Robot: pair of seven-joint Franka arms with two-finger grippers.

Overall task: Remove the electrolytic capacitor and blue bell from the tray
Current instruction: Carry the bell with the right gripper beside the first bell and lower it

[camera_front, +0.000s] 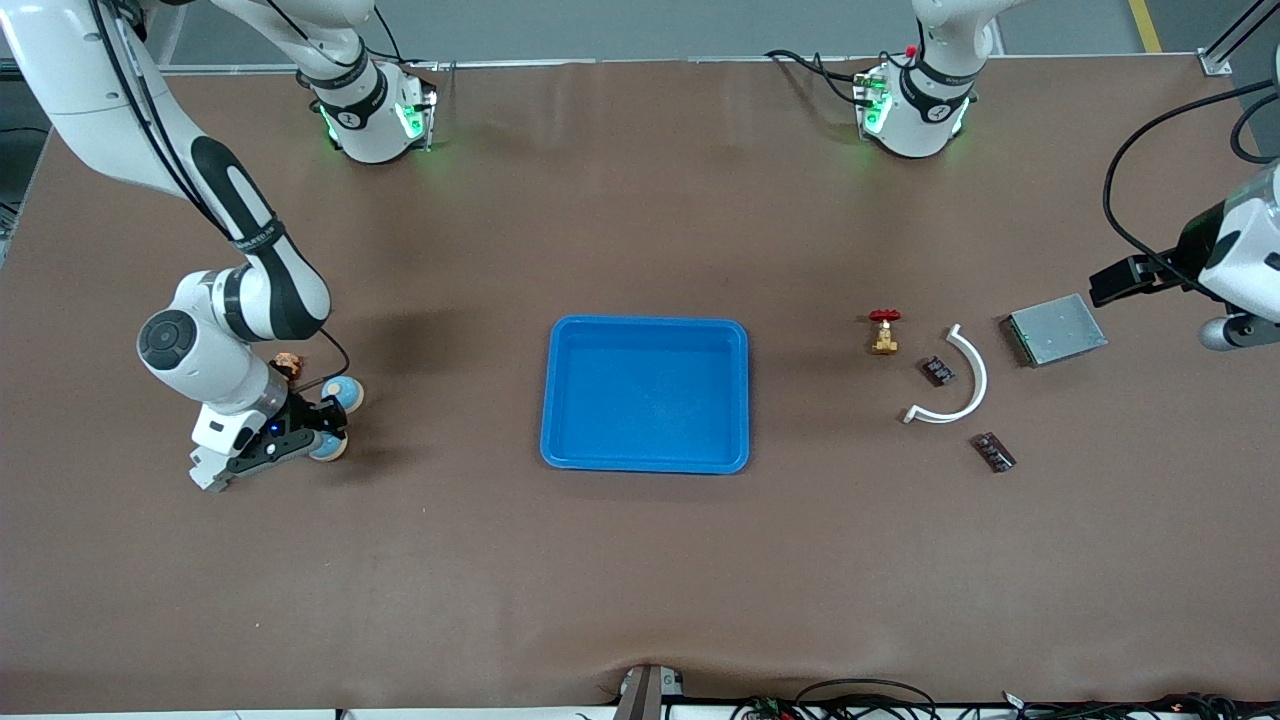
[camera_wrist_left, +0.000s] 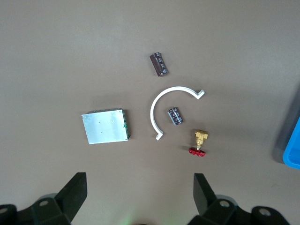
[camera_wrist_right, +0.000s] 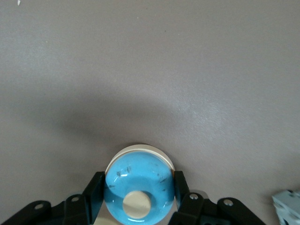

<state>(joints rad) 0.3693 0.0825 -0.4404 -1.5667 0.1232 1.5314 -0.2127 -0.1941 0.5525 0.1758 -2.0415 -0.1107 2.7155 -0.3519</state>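
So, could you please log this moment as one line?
right tool: shut on blue bell | left tool: open, above parts | capacitors: on table | blue tray: empty

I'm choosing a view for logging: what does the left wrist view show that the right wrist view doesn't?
Only the left wrist view: two capacitors, a white curved piece, a brass valve with a red handle, a metal plate, the blue tray's edge, and the open left pincer above them.

Only the right wrist view: the right pincer closed on a blue bell.

Both: the brown table.
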